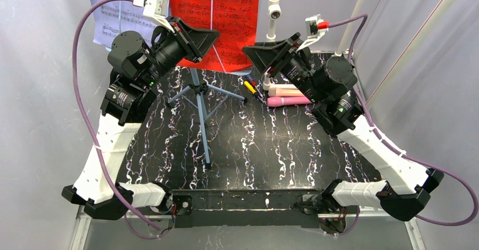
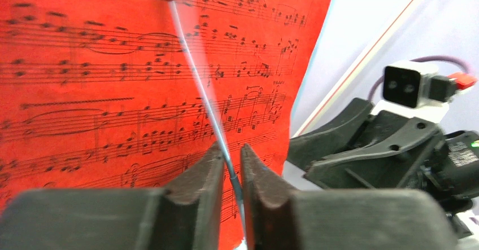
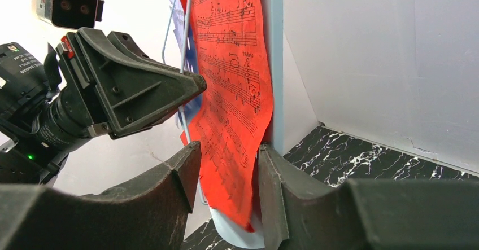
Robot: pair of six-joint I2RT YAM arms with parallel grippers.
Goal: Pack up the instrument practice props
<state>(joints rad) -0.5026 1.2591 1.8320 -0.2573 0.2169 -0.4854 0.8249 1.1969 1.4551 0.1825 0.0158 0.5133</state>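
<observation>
Left wrist view: left gripper (image 2: 232,162) jaws nearly shut around wire retainer (image 2: 197,78), grip uncertain; right gripper (image 3: 229,151) jaws half-open astride red page (image 3: 226,64). Next, likely: swing retainer clear.

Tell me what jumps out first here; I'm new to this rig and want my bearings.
The bright red sheet-music page on the rack at the far edge of the table grabs the eye. Both arms reach toward it: the left gripper straddles a thin wire in front of it, the right gripper its right edge.
</observation>
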